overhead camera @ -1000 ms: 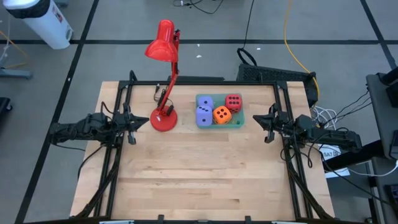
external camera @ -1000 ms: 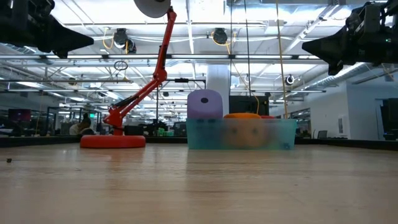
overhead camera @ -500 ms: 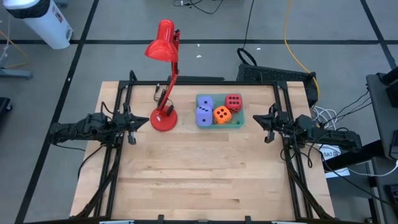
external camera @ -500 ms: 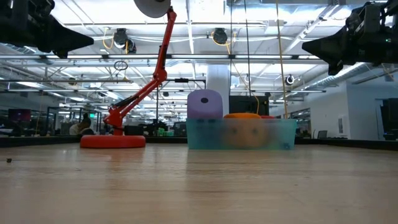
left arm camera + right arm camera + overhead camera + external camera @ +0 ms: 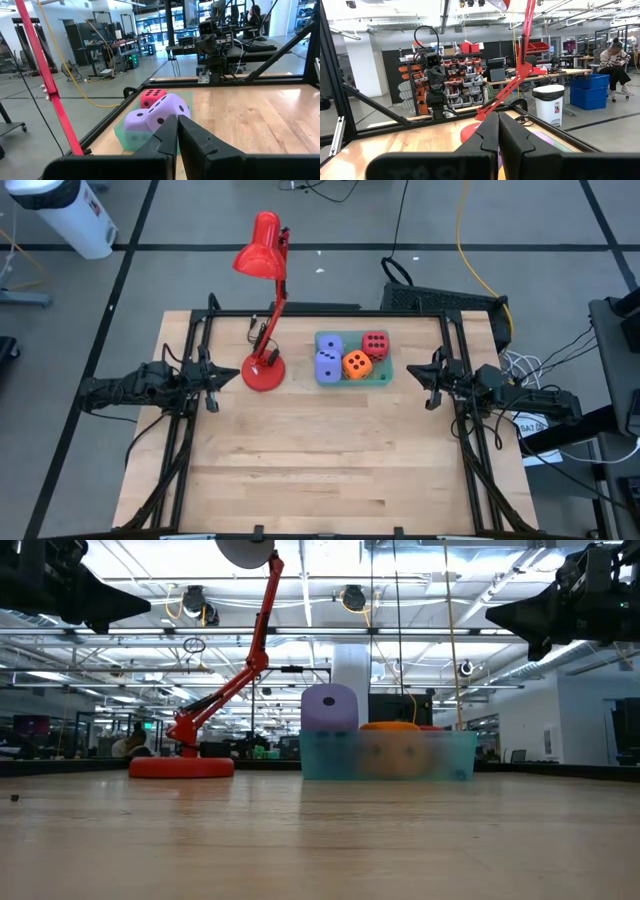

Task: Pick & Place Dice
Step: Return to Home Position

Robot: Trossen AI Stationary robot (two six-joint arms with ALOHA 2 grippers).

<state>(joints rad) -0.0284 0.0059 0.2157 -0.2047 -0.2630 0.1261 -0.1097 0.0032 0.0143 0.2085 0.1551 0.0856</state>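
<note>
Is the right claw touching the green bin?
Apart. The low view shows the right claw high up, with open air between it and the bin.

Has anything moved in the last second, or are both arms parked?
Nothing visibly changed. The left gripper and the right gripper stay shut and parked out at either side; the four dice stay in the green bin beside the red lamp.
</note>
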